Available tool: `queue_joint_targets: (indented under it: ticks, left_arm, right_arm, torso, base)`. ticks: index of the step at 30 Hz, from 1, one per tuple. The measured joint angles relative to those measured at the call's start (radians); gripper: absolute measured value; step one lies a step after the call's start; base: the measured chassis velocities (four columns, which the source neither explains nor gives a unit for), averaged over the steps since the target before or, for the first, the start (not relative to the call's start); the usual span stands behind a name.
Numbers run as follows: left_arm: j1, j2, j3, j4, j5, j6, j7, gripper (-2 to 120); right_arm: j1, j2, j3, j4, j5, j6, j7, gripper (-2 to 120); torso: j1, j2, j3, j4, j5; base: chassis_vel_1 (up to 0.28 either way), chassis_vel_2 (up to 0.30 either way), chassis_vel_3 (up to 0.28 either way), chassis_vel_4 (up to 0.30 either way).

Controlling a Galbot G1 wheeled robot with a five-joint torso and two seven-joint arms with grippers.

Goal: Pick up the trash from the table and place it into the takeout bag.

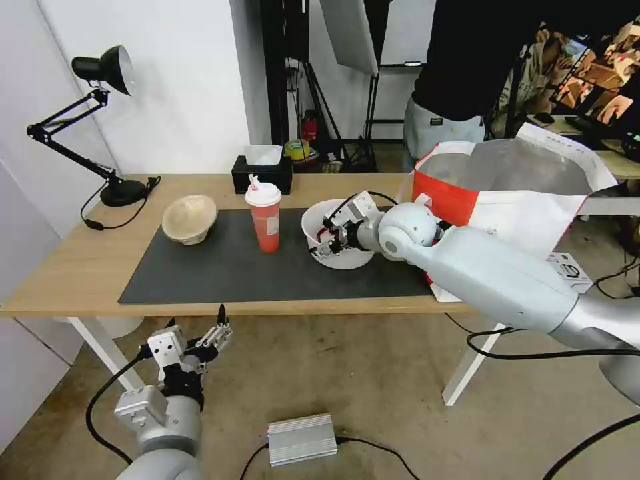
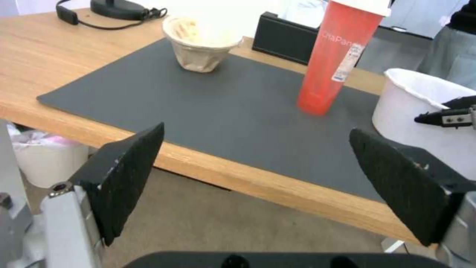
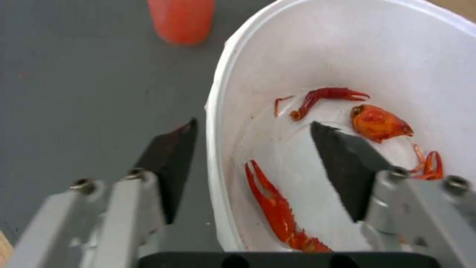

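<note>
The right gripper (image 3: 250, 156) is at the white bowl (image 1: 337, 257), which sits on the dark grey mat (image 1: 220, 280) in the middle of the table (image 1: 67, 273). Its two fingers are apart — one is outside the bowl's wall and one is inside, with the rim between them. They have not pinched it yet. Red crayfish scraps (image 3: 379, 123) lie in the bottom of the bowl.

So the step in hand looks like grabbing the first piece of trash. Next, the fingers need to close on the rim and lift the bowl level, so the scraps don't spill, then carry it right to the takeout bag (image 1: 507, 200), just beside the bowl with its top open.

The red drink cup (image 1: 265, 217) stands just left of the bowl, and the beige pulp bowl (image 1: 190, 219) stands upright farther left — both wait untouched.

The left gripper (image 1: 217, 333) hangs in front of the table's near edge, a little above the tabletop, fingers wide apart, holding nothing.
</note>
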Motion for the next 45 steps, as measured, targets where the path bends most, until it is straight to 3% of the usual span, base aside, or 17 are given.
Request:
queue_joint_targets:
  ticks: [3,5,7,17,36,45]
  left_arm:
    - [0.001,0.0,0.0,-0.001,0.001,-0.001,0.0,100]
    - [0.001,0.0,0.0,-0.002,0.001,-0.002,0.0,100]
    - [0.001,0.001,0.0,-0.002,0.002,-0.003,0.0,100]
    - [0.0,0.0,0.009,0.003,0.022,-0.023,0.0,100]
    - [-0.002,0.005,0.01,0.015,0.057,-0.038,0.006,100]
    - [0.003,0.013,-0.005,0.0,0.053,-0.038,0.006,100]
  right_arm:
    - [-0.005,0.004,0.0,-0.002,0.0,0.0,0.0,47]
    - [-0.006,0.005,0.0,-0.002,0.0,0.001,0.0,45]
    - [-0.01,0.007,0.0,-0.002,0.0,0.001,0.0,34]
    - [-0.029,0.007,0.003,-0.005,-0.001,0.001,0.0,0]
    - [-0.055,0.001,0.034,0.017,-0.003,0.002,-0.005,0]
    - [-0.005,-0.019,0.059,0.084,0.043,0.001,-0.009,0]
  torso:
    - [0.0,0.0,0.0,0.0,0.0]
    - [0.0,0.0,0.0,0.0,0.0]
    - [0.0,0.0,0.0,0.0,0.0]
    - [0.0,0.0,0.0,0.0,-0.0001]
    - [0.0,0.0,0.0,0.0,0.0]
    - [0.0,0.0,0.0,0.0,0.0]
  base:
    - [0.0,0.0,0.0,0.0]
    - [0.0,0.0,0.0,0.0]
    - [0.0,0.0,0.0,0.0]
    - [0.0,0.0,0.0,0.0]
    - [0.0,0.0,0.0,0.0]
    - [0.0,0.0,0.0,0.0]
